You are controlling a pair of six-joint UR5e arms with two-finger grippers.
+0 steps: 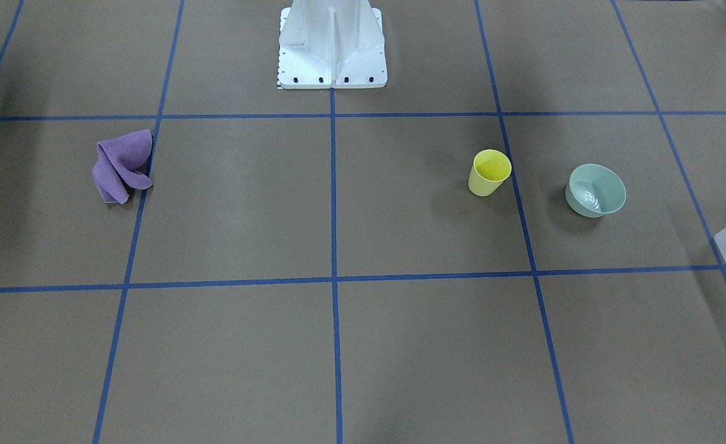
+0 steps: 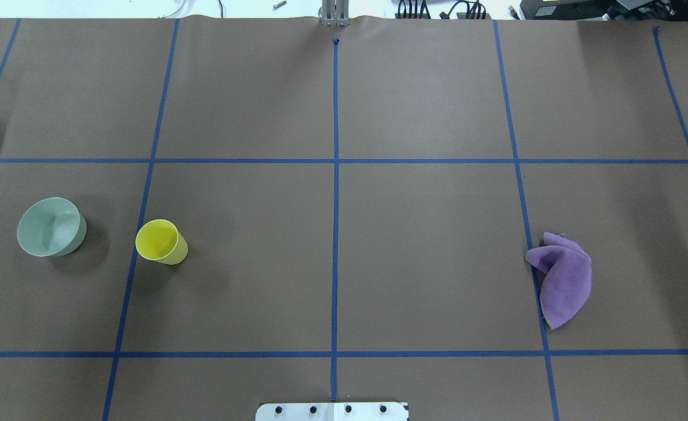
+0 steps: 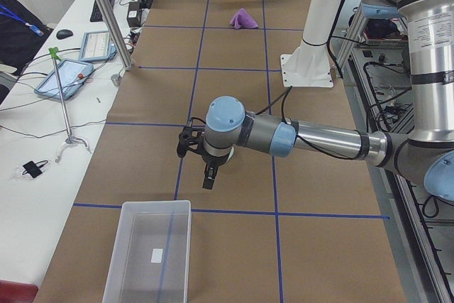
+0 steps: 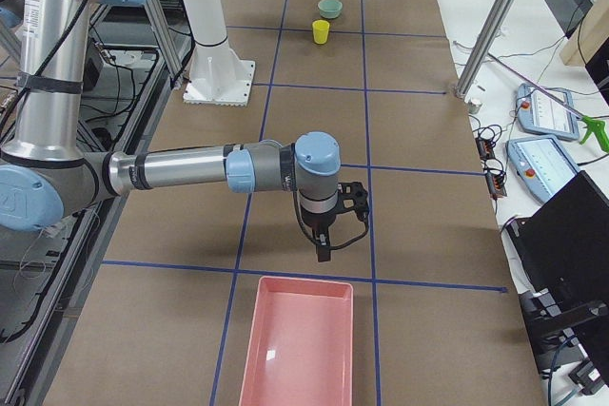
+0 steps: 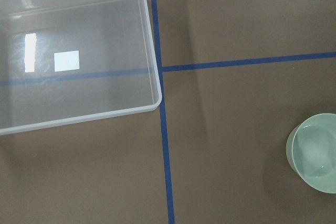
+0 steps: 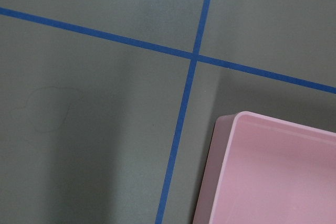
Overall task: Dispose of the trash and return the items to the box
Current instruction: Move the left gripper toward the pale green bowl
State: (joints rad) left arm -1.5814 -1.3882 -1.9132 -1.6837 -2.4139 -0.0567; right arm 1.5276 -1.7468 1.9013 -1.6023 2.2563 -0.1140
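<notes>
A small yellow cup [image 1: 490, 172] stands upright on the brown table, with a pale mint-green bowl [image 1: 596, 190] close beside it; both show from overhead, the cup [image 2: 159, 241] and the bowl [image 2: 50, 226]. The translucent box [image 3: 149, 253] stands empty at the table's left end and fills the upper left of the left wrist view [image 5: 73, 51], where the bowl [image 5: 315, 153] sits at the right edge. My left gripper [image 3: 208, 179] hangs above the table between bowl and box; I cannot tell whether it is open. My right gripper [image 4: 324, 252] hangs near a pink tray [image 4: 300, 339]; I cannot tell its state.
A crumpled purple cloth [image 2: 561, 278] lies on the table's right side, but on the left in the front view [image 1: 123, 165]. The pink tray's corner shows in the right wrist view [image 6: 273, 171]. The white robot base [image 1: 332, 49] stands at the table's rear middle. Blue tape lines grid the table.
</notes>
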